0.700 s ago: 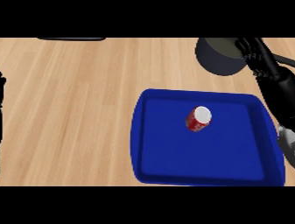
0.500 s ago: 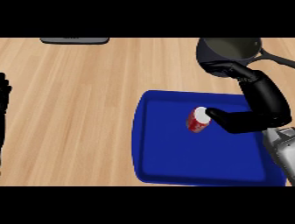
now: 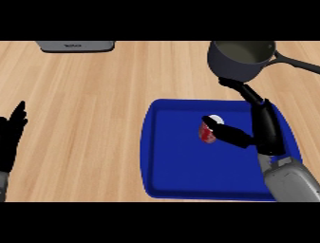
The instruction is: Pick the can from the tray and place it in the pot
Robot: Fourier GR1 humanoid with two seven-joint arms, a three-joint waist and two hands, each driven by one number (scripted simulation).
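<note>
Seemingly only the head view is given. A small red cylindrical can with a pale top (image 3: 209, 130) stands upright in the upper middle of the blue rectangular tray (image 3: 183, 180) on the light wooden surface (image 3: 85, 104). The right hand (image 3: 250, 130) hangs over the tray, thumb reaching across the can's top to its left edge, fingers stretched away toward the dark grey metal pot with a long handle (image 3: 241, 59) beyond the tray's far edge: unclosed, holding nothing. The left hand (image 3: 4, 142) rests open at the left edge. I judge the can light, rigid and smooth-walled; take it round the middle of its side.
</note>
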